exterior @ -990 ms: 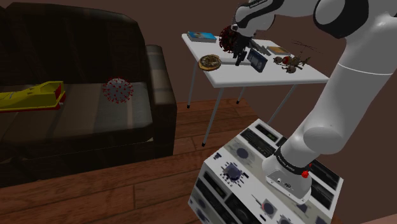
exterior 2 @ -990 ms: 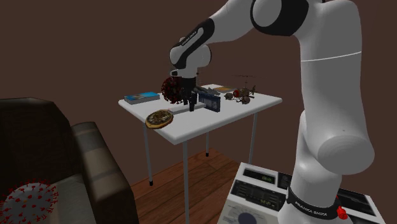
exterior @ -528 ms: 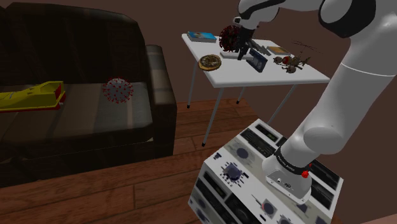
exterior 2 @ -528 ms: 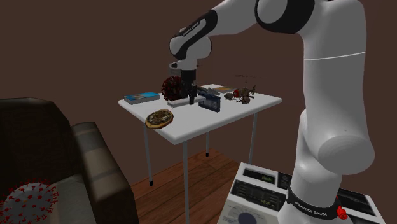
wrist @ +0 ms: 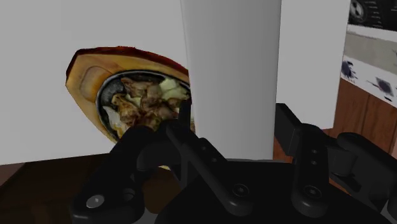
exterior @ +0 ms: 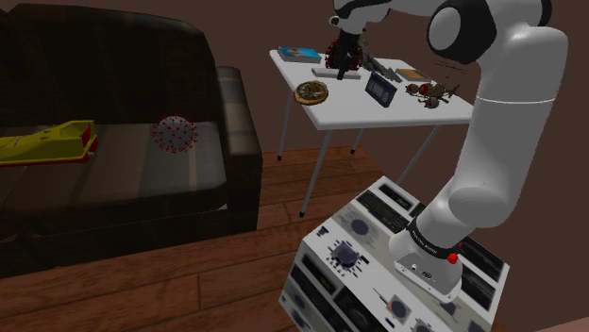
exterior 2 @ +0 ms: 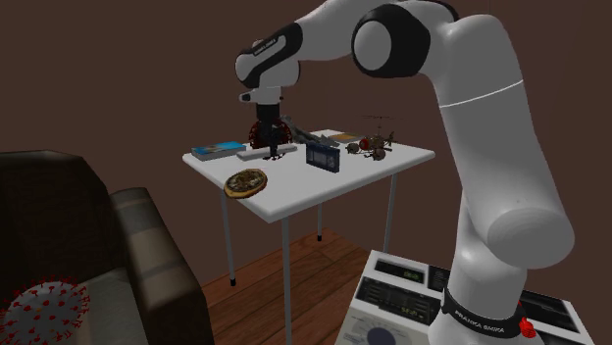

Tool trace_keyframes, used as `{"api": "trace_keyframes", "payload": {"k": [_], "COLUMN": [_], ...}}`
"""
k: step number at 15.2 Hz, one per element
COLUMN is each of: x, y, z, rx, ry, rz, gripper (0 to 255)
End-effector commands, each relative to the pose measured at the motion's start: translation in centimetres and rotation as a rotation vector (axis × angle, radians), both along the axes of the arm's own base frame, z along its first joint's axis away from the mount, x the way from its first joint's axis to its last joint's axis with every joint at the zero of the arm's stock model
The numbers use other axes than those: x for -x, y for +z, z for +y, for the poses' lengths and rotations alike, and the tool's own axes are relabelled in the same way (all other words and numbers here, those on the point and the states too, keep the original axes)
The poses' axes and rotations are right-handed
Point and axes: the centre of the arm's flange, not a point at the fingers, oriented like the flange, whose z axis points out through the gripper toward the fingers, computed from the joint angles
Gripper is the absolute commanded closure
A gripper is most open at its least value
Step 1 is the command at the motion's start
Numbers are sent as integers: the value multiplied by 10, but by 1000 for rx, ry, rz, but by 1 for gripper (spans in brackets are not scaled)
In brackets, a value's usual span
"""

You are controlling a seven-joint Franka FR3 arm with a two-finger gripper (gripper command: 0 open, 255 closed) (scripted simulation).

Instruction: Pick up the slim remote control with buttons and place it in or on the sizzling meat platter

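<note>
The oval brown wooden platter, its dark dish heaped with meat, lay close to the near edge of the white table. Just beyond and above it, the black tool was clamped on the slim remote control, drawn plain white, held clear of the table. A spiky dark red ball stood just behind. Judgement: centre the remote over the dish, lower until it rests across the meat, then release. A drop from height risks it sliding off the rim.
</note>
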Motion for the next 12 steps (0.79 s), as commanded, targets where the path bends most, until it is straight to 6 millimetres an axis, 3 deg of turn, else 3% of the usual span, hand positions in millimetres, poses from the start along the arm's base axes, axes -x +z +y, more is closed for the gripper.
{"api": "trace_keyframes", "payload": {"k": [1, 6, 12], "x": [-29, -93, -93], "y": [-2, -2, -33], "z": [5, 16, 16], "rx": [-1, -1, -1], "ry": [0, 1, 0], "rz": [-1, -1, -1], "gripper": [255, 255, 255]}}
